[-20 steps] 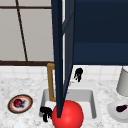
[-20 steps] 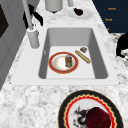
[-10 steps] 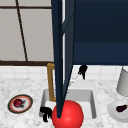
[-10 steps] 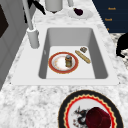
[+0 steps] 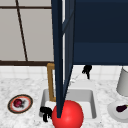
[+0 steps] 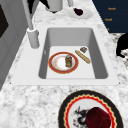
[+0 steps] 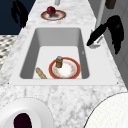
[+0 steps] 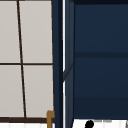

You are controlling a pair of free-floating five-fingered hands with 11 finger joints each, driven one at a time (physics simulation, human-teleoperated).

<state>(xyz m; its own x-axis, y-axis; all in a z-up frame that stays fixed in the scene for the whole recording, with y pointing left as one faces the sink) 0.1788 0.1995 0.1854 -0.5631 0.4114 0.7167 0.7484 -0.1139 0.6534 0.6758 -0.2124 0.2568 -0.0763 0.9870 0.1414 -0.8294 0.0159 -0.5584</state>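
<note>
The left hand (image 5: 45, 113) hung at the front edge of the sink (image 5: 93, 100), fingers curled downward and clamped on nothing, just beside a red ball (image 5: 68, 115). The right hand (image 5: 87, 69) hovered behind the sink below the dark blue wall cabinet (image 5: 100, 32), near the faucet (image 7: 96, 40); its fingers and thumb were spread apart, holding nothing. An open cabinet door (image 5: 60, 50) stood edge-on between them.

In the basin, a small jar (image 6: 68, 60) stood upright on a red-rimmed plate (image 6: 56, 68), apparently set there for washing, with a breadstick-like piece (image 6: 83, 56) lying beside the plate. On the tabletop (image 6: 30, 100) sat a patterned plate (image 6: 72, 110) bearing a dark red fruit (image 6: 98, 118).

No writing could be read.
</note>
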